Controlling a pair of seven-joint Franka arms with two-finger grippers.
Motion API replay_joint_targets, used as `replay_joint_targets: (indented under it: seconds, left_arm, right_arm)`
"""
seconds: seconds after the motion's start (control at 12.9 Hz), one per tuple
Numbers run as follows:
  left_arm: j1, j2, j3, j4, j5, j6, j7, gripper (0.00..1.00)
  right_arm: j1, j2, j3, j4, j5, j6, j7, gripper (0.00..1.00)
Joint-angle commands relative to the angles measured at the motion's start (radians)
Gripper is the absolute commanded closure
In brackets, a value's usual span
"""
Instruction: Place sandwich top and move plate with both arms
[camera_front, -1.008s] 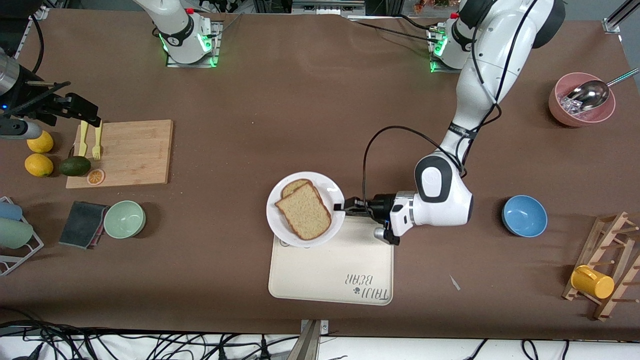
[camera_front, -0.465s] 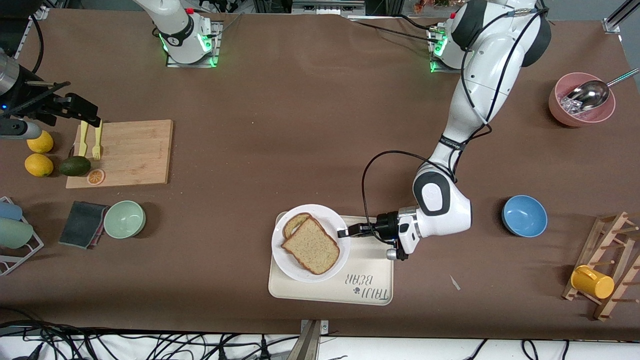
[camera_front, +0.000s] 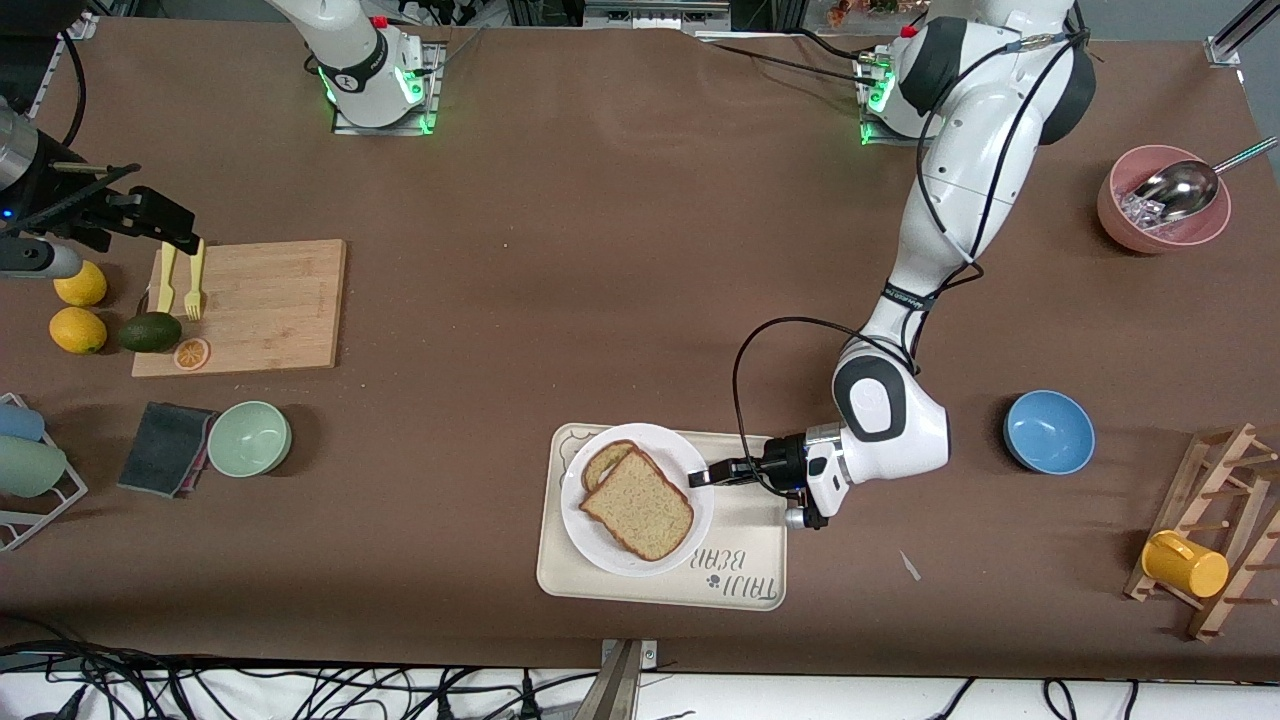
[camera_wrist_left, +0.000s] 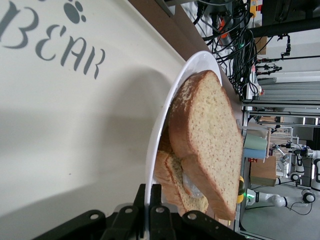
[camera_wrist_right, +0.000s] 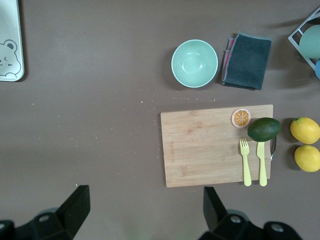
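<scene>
The left end effector (camera_front: 706, 475) is clenching the rim of the plate (camera_front: 600, 548), which is sitting over the bear-printed tray (camera_front: 740, 540) with the sandwich top (camera_front: 637, 504) lying on it. The right end effector (camera_wrist_right: 142, 212) is hanging released over the cutting board (camera_front: 262, 300), well apart from the plate, so the left arm is by far the nearer one.
</scene>
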Motion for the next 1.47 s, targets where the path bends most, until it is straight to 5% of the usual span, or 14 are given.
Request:
replay_joint_targets:
  seconds: [0.0,0.54,0.62,0.78,0.85,0.93,1.4]
  left_arm:
    - [-0.003,0.024,0.002,0.029,-0.037,-0.007,0.057,1.0]
    - [-0.005,0.032,0.003,0.003,-0.017,-0.009,0.052,1.0]
    - [-0.005,0.029,0.005,0.003,0.006,-0.009,0.048,0.89]
    - [-0.002,0.026,0.008,0.002,0.057,-0.009,0.043,0.49]
    - [-0.002,0.025,0.01,0.0,0.058,-0.007,0.043,0.15]
    - [-0.002,0.02,0.01,0.0,0.061,-0.007,0.043,0.0]
    - [-0.011,-0.028,0.051,0.001,0.213,-0.015,-0.075,0.0]
  right_arm:
    - [0.001,0.007,-0.001,0.022,-0.015,-0.005,-0.014,0.0]
    - [0.001,0.007,-0.001,0.022,-0.015,-0.005,-0.014,0.0]
    - [0.001,0.007,-0.001,0.022,-0.016,-0.005,-0.014,0.0]
    - [0.001,0.007,-0.001,0.022,-0.015,-0.005,-0.014,0.0]
    - [0.001,0.007,-0.001,0.022,-0.016,-0.005,-0.014,0.0]
    - [0.001,0.007,-0.001,0.022,-0.015,-0.005,-0.014,0.0]
    - [0.001,0.007,-0.001,0.022,-0.016,-0.005,-0.014,0.0]
